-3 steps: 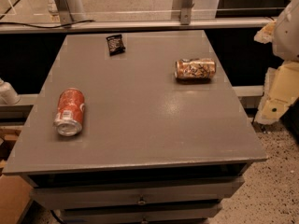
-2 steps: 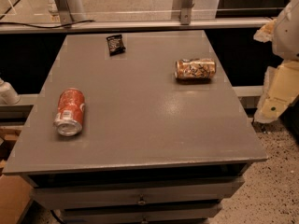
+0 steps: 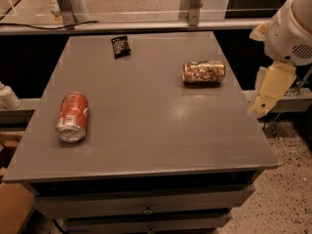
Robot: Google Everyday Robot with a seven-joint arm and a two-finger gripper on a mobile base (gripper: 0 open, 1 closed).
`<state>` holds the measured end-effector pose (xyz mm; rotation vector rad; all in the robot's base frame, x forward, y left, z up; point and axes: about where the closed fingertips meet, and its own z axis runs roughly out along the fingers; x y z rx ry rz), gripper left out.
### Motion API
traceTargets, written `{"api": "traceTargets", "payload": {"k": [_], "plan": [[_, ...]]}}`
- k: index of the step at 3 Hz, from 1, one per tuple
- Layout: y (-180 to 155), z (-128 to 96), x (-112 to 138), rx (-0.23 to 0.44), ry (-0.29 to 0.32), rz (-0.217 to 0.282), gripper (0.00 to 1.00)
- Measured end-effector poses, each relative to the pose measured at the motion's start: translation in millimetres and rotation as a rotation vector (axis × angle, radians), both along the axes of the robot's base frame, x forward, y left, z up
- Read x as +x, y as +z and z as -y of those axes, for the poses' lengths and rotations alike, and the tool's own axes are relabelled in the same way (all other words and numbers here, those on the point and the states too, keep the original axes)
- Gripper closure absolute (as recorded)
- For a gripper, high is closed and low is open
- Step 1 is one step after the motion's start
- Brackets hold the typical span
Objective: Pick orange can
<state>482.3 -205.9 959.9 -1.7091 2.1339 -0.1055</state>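
The orange can (image 3: 204, 72), with a mottled orange-brown and cream body, lies on its side at the back right of the grey table (image 3: 156, 135). My gripper (image 3: 269, 90), a tan part under the white arm (image 3: 292, 28), hangs beside the table's right edge. It is to the right of the can, a little nearer the front, and apart from it.
A brighter red-orange can (image 3: 73, 116) with white label marks lies on its side at the table's left. A small black packet (image 3: 120, 46) lies at the back. Drawers (image 3: 146, 206) run below the table front. A metal rail and posts (image 3: 190, 6) stand behind.
The arm and gripper have shifted slightly left and up, closer to the table's right edge. The cans and the packet have not moved.
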Motion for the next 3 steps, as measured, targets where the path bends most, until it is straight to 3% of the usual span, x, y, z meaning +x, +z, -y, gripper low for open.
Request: {"api": "traceTargets", "payload": {"k": [3], "plan": [[-23,-16,87,0.067,0.040,0.058,0.00]]}}
